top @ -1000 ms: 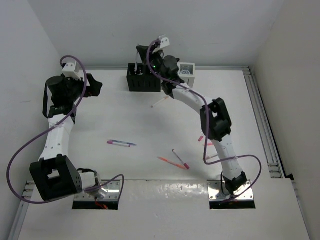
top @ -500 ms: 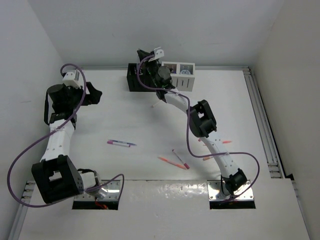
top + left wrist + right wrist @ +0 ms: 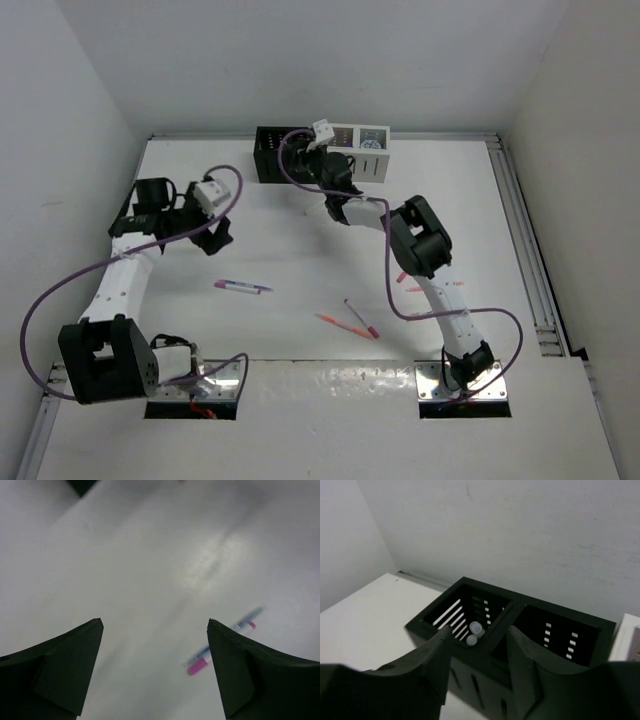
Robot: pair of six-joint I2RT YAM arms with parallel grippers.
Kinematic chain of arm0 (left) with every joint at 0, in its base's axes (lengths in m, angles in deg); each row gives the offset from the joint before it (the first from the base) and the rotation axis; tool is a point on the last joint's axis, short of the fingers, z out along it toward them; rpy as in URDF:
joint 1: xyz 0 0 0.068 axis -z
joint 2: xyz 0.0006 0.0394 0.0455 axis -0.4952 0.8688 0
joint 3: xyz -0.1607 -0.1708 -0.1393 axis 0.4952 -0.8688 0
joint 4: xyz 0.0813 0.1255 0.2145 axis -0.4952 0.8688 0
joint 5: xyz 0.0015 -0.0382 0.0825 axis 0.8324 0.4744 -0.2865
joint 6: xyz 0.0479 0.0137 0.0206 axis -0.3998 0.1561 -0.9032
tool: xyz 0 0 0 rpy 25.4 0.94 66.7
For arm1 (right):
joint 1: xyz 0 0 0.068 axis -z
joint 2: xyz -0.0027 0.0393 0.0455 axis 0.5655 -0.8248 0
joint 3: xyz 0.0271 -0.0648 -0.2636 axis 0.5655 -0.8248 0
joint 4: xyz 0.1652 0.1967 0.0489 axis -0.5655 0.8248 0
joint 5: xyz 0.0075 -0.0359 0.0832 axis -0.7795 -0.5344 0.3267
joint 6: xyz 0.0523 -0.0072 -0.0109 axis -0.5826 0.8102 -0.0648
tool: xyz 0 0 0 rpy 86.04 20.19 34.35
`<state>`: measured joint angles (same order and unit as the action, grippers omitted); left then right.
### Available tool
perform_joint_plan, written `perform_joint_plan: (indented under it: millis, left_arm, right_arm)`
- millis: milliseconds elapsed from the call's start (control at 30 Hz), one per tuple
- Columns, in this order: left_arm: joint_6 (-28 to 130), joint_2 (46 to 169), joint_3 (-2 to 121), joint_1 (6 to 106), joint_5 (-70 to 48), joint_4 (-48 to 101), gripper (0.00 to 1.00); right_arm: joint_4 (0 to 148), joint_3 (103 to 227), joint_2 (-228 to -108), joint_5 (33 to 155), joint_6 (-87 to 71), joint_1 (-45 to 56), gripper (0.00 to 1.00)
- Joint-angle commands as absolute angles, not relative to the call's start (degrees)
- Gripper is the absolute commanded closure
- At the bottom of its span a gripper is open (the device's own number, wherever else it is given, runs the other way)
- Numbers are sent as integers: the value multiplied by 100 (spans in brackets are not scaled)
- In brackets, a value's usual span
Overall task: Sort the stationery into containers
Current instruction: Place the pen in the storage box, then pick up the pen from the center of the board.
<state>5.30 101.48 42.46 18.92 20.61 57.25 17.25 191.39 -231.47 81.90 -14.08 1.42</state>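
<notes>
The black organiser box (image 3: pixel 272 152) stands at the back of the table with the white organiser box (image 3: pixel 362 150) to its right. My right gripper (image 3: pixel 303 168) is open and empty, close in front of the black box (image 3: pixel 555 630). Two grey pen ends (image 3: pixel 474 631) stand in its left compartment. The right gripper's tips (image 3: pixel 477 630) frame that compartment. My left gripper (image 3: pixel 214 237) is open and empty above the table, up-left of a pink-and-purple pen (image 3: pixel 242 287). That pen (image 3: pixel 220 644) shows blurred beside the right finger of my left gripper (image 3: pixel 155 622).
An orange pen (image 3: pixel 340 323) and a pink-tipped pen (image 3: pixel 361 318) lie at the near middle. Small pink pieces (image 3: pixel 415 289) show beside the right arm. The white box's edge (image 3: pixel 629 635) is at the far right of the right wrist view. Walls close in the left, back and right.
My left arm has swung down and right, from the left wall toward the pink-and-purple pen. My right gripper has dropped from above the black box to just in front of it.
</notes>
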Motion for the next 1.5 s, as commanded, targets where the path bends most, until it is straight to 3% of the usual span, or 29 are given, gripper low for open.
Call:
perform_joint_plan:
  millis: [0,133,200,333,533,767,1133,1467]
  left_arm:
    - [-1251,10041,4231,2648,2227,7139,11]
    - [-1043,10217,4011,3827,1526,6887,34]
    - [-901,10471,3993,4399,1234,6675,40]
    - [-672,11033,4151,5155,383,6552,42]
    - [-514,12175,4634,5859,-480,6876,41]
    - [-329,12748,4749,6343,-1201,6929,40]
    - [-303,13424,4802,6510,-1922,6982,43]
    - [-549,13785,4810,6651,-2361,6798,67]
  right_arm:
    - [1278,18365,-21296,8554,-1580,200,55]
    - [2285,16425,-19776,8765,-1458,261,60]
    - [2919,15973,-18958,8791,-1343,436,61]
    - [6076,15777,-18034,8554,-1650,1025,66]
    - [7718,15189,-16935,9476,-1888,2344,68]
    - [8204,14574,-16617,10083,-2143,3205,72]
    - [8398,14538,-16547,10461,-2169,3654,76]
    - [8310,14345,-16415,10593,-2222,3830,78]
